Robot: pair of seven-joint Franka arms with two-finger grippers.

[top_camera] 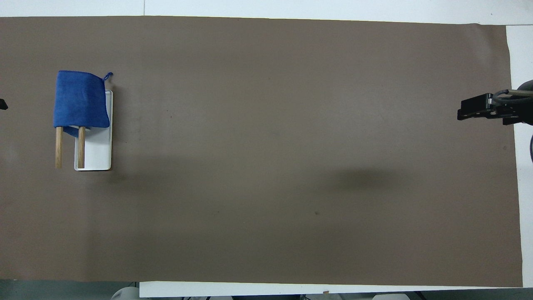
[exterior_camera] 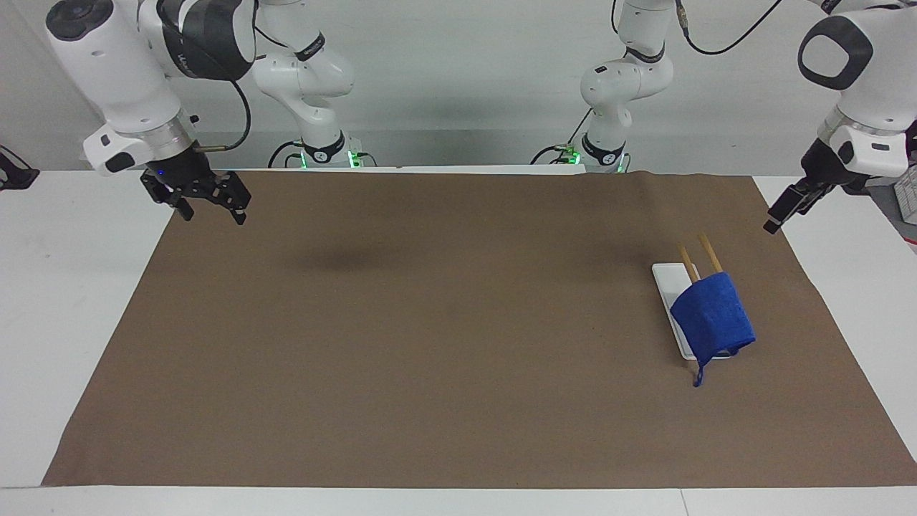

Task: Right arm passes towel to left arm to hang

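Towel [exterior_camera: 711, 317]: hung draped over two wooden rods [exterior_camera: 709, 251] of the white tray [exterior_camera: 668, 275], toward the left arm's end of the brown mat [exterior_camera: 430, 344]; loop tag dangling.
Left gripper [exterior_camera: 775, 220]: raised over mat edge beside the tray, apart from towel; fingers released, nothing held.
Right gripper [exterior_camera: 213, 209]: waited over mat corner well apart from the tray; fingers spread, empty.

We see the towel [exterior_camera: 713, 315] as a fuzzy, matt blue terry cloth. The two rods [exterior_camera: 701, 256] under it look like bare, pale wood, and the tray [exterior_camera: 670, 278] beneath them like smooth white plastic with a slight sheen. The table cover [exterior_camera: 430, 344] reads as matt brown paper or felt; we cannot tell which.
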